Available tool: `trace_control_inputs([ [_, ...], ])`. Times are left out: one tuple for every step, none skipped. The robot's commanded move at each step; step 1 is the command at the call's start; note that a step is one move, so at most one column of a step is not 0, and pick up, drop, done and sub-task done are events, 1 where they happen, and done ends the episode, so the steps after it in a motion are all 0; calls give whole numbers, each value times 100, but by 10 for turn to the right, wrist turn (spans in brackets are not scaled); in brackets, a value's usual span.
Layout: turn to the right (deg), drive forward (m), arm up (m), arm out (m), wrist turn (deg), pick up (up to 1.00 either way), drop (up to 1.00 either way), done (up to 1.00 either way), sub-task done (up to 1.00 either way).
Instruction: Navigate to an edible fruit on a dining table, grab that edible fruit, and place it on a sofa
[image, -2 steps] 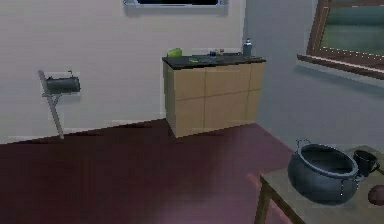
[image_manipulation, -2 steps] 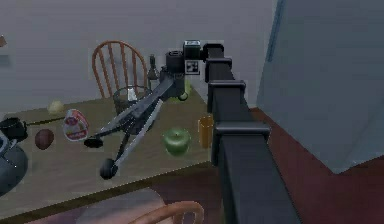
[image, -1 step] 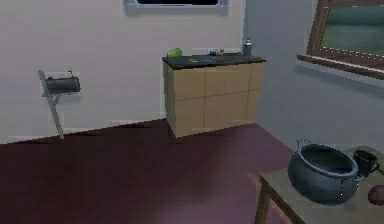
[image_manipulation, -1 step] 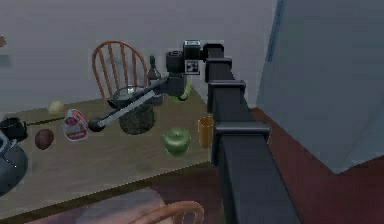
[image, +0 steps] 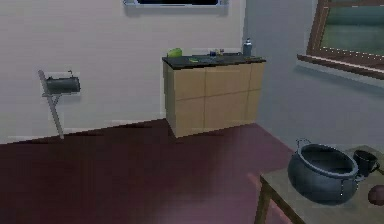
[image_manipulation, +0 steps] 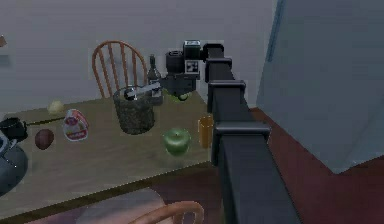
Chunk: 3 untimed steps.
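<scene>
Gripper (image_manipulation: 148, 93) hovers near the wire basket (image_manipulation: 130, 115); jaw state and load unreadable. Green apple (image_manipulation: 176, 141) lies on the dining table (image_manipulation: 100, 162) beside 1 orange cup (image_manipulation: 205, 130): a sloppy reach could topple that cup.

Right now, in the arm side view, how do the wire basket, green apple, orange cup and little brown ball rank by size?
1. wire basket
2. green apple and orange cup: too alike to rank
3. brown ball

Dim, flat light in both views; the wall (image: 100, 40) is palest, the floor (image: 120, 180) dark, the window (image: 352, 28) dull.
</scene>
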Motion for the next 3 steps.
trace_control_inputs([
  [0, 0, 0, 0, 270, 0, 0, 0, 0],
  [0, 0, -30, 0, 0, 0, 0, 0, 0],
  [0, 0, 0, 0, 0, 100, 0, 0, 0],
])
